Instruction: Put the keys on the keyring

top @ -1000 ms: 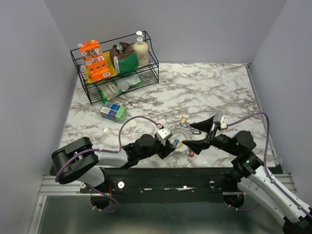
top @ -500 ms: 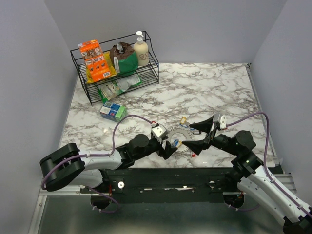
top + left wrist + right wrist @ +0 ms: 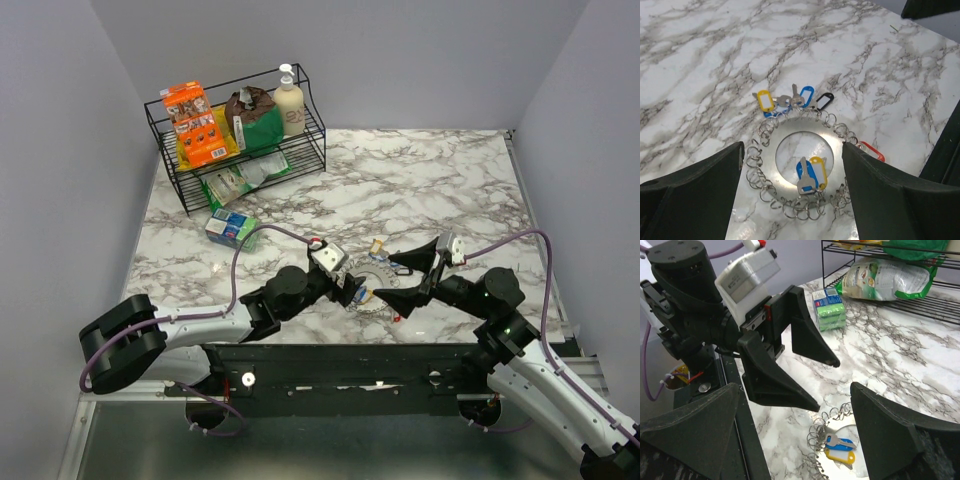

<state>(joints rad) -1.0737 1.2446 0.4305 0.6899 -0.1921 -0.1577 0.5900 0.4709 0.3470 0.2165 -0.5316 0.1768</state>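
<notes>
Counter [image 3: 450, 180]: white marble-veined slab.
Left hand [image 3: 792, 150]: nearly clenched a second ago, now released wide, empty, above the ring.
Right hand [image 3: 402, 280]: released, empty, alongside.
Keyring [image 3: 758, 165]: large silver coiled-wire loop, flat on counter.
Keys [image 3: 810, 175]: blue and yellow-tagged pair inside loop; threading unconfirmed.

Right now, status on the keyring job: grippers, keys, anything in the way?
Left gripper jaws open, empty, over the keyring. Right gripper jaws open, empty, close opposite. Keys lie flat: two inside the ring, cluster at its rim. Grippers crowd each other.
</notes>
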